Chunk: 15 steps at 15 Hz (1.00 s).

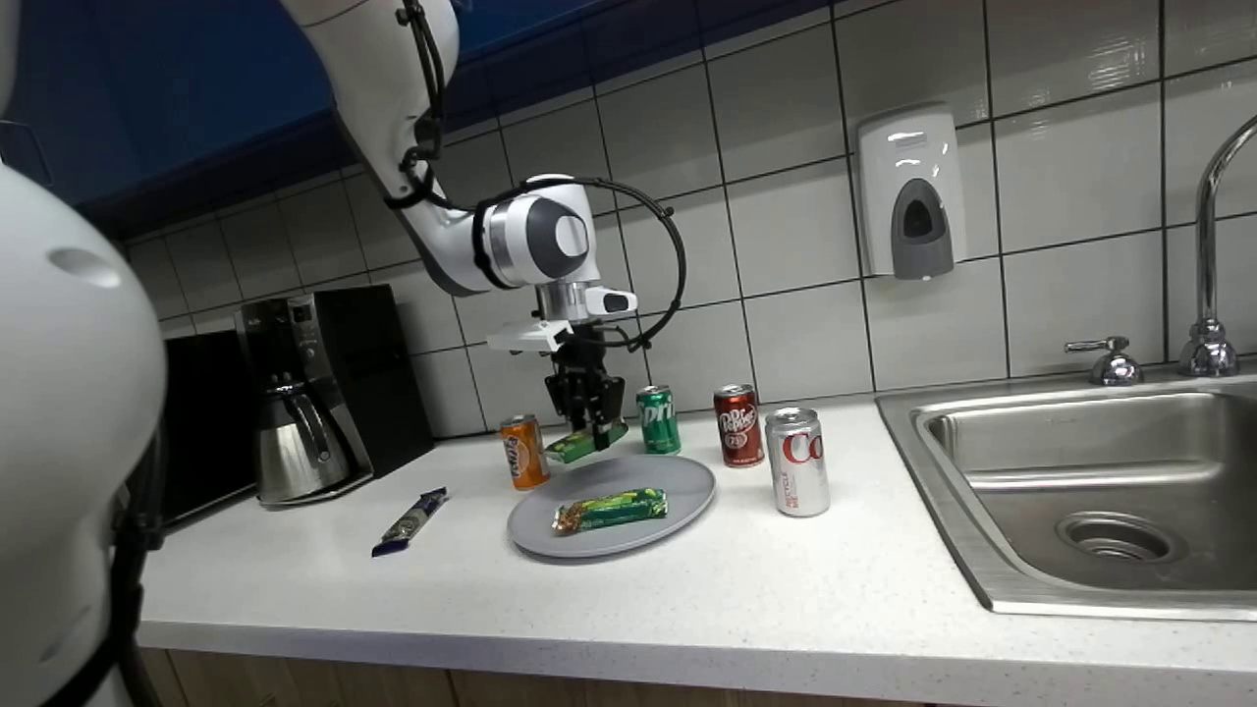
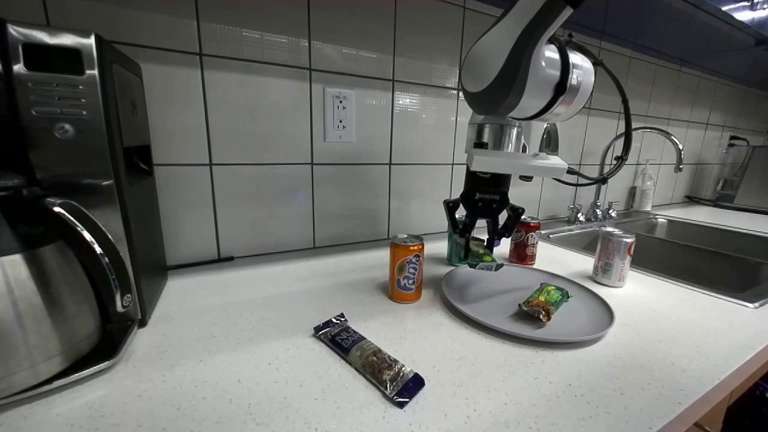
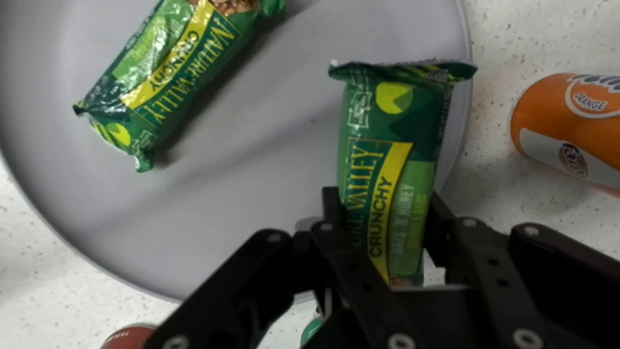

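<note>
Green and yellow, a Nature Valley Crunchy bar is pinched between my jaws, which are closed on its long sides, one end of the wrapper sticking out past them. In the wrist view it overlaps the edge of a round grey plate; I cannot tell whether it touches. On that plate lies a second green bar, flat and apart from the one I hold. Just beside the plate stands an orange Fanta can, and close by, nearer the tiled wall, a green can and a dark red Dr Pepper can. A silver can stands upright off another side of the plate, towards a steel sink. Alone on the speckled white tabletop lies a nut bar in a dark blue and silver wrapper, with a black and steel coffee maker farther from me. On the sink's wall side rises a curved chrome tap. Higher up, the wall carries a white and grey dispenser and, in an exterior view, a white power outlet
</note>
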Each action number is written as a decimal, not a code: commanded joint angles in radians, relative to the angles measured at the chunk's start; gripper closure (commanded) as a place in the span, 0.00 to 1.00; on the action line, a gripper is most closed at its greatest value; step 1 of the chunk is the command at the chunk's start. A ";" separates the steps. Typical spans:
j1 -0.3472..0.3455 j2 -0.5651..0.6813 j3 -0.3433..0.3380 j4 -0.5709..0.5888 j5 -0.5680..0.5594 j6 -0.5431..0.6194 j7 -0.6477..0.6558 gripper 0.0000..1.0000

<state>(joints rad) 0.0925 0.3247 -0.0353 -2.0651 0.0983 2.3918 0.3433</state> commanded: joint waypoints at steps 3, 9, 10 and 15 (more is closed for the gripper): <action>-0.013 0.006 0.011 0.077 -0.031 -0.102 -0.064 0.83; -0.016 0.036 0.019 0.162 -0.049 -0.175 -0.143 0.83; -0.019 0.046 0.022 0.180 -0.048 -0.190 -0.166 0.83; -0.027 0.099 0.033 0.254 -0.047 -0.237 -0.278 0.83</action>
<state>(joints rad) 0.0922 0.3807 -0.0275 -1.8883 0.0689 2.2179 0.1324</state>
